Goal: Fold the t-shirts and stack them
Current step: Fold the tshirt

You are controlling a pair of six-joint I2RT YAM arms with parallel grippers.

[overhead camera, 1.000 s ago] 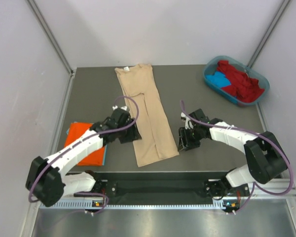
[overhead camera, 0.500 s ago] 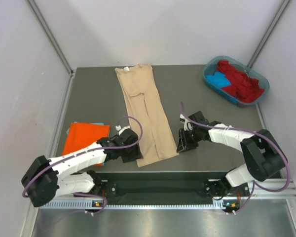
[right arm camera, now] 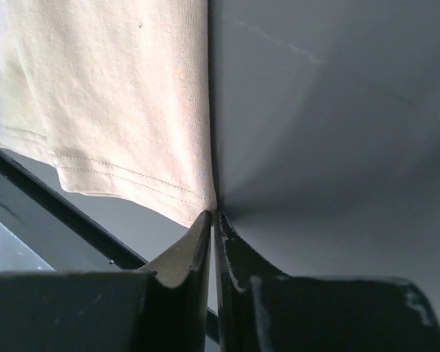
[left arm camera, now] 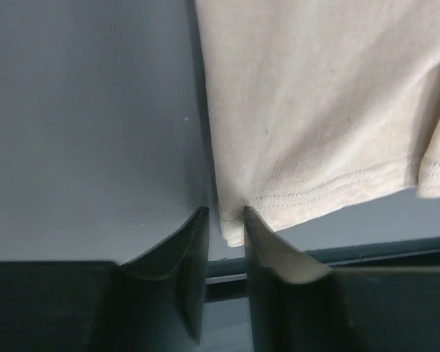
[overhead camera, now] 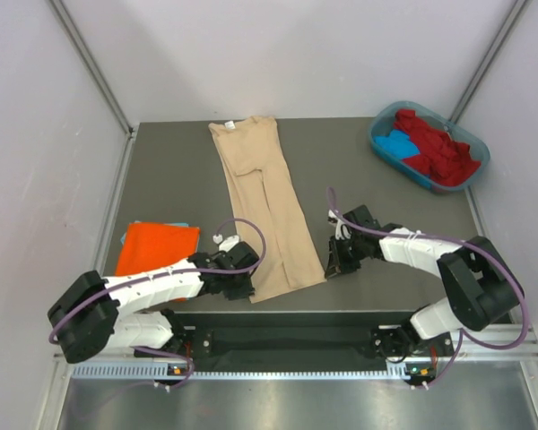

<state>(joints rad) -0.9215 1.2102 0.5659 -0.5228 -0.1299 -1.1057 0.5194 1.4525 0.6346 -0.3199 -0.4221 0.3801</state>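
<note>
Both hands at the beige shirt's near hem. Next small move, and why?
Probably close the left hand: its fingers sit open astride the near hem corner of the long beige cotton t-shirt, while the right hand looks pinched shut on the other corner.

The top camera looks steeply down from behind the arms over the whole table (overhead camera: pixel 161 179). Each wrist camera sits close above the tabletop. It looks past the left gripper (left arm camera: pixel 225 220) or the right gripper (right arm camera: pixel 214 218) at one near hem corner of the beige shirt (overhead camera: pixel 264 206), which the top view also shows.
</note>
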